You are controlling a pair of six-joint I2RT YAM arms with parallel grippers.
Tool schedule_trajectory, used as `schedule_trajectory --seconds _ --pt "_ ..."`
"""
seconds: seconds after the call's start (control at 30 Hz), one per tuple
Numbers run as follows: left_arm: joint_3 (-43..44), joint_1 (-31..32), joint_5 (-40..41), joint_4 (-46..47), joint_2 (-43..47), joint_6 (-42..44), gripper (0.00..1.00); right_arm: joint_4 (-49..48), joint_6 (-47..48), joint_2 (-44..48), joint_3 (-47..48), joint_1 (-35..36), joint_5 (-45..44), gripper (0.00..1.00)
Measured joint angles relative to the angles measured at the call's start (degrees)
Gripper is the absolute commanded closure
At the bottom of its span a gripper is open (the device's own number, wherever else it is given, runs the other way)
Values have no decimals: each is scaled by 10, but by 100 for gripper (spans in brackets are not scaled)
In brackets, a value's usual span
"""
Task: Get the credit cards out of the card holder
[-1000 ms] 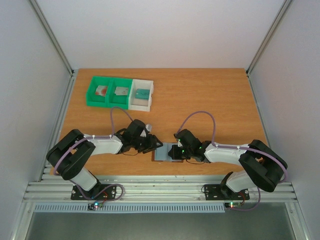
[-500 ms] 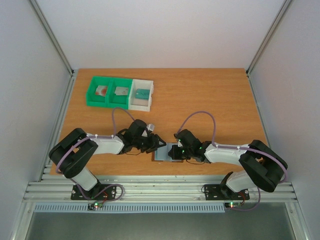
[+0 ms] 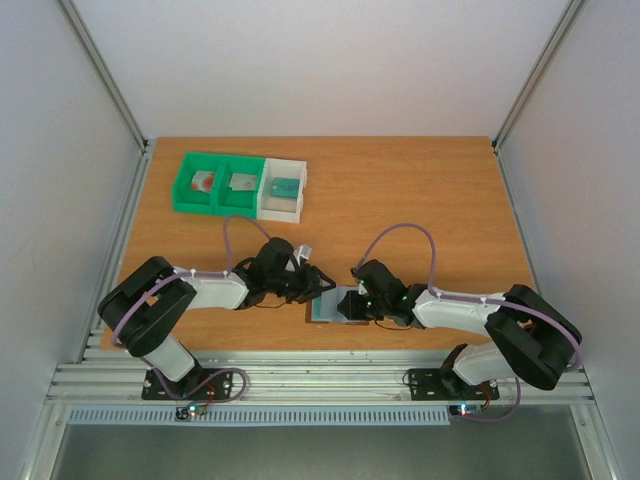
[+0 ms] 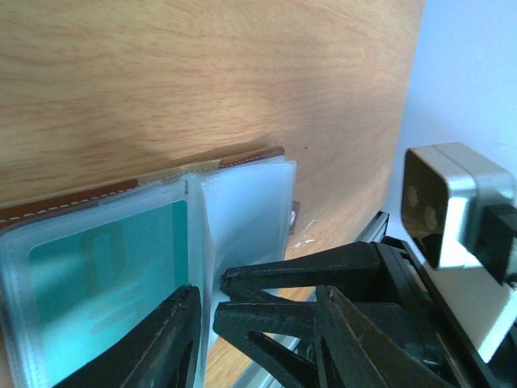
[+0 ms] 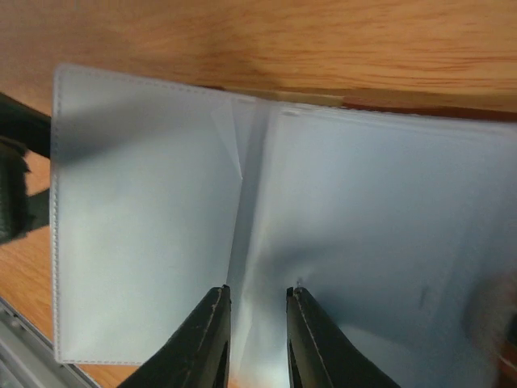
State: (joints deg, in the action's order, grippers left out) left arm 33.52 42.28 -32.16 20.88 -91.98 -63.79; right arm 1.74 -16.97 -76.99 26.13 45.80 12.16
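At the desk's (image 3: 420,190) near edge: card holder (image 3: 335,305) open, teal card (image 4: 105,275) still sleeved; three cards (image 3: 204,182) already in bins (image 3: 200,207). Left hand (image 3: 320,288) open; right hand (image 5: 257,295) nearly closed, grip unclear.

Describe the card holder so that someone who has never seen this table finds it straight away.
Start at the wooden table and go to the middle of its near edge. The card holder lies there flat, opened like a book. Unlike the green and white bins at the far left, it is a thin brown-edged wallet with pale, see-through sleeves, one showing a teal card.
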Motion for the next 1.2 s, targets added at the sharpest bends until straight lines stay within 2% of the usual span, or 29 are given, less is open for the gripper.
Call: schedule_trajectory --seconds 0.2,0.6,0.8,0.9,1.07,1.2 --pt "1 14 -3 19 -18 -10 59 52 1 73 -2 0 -27 70" --pt "52 58 -2 33 -66 -22 60 150 1 217 -2 0 -70 68" --pt "60 66 0 37 -71 -23 60 165 0 275 -2 0 -79 66" --pt "60 65 7 34 -70 -22 60 165 0 282 -2 0 -79 67" --pt "59 60 26 -6 -50 -3 73 158 -1 252 -2 0 -68 68" --pt "41 45 36 -23 -22 7 73 137 -1 218 -2 0 -51 69"
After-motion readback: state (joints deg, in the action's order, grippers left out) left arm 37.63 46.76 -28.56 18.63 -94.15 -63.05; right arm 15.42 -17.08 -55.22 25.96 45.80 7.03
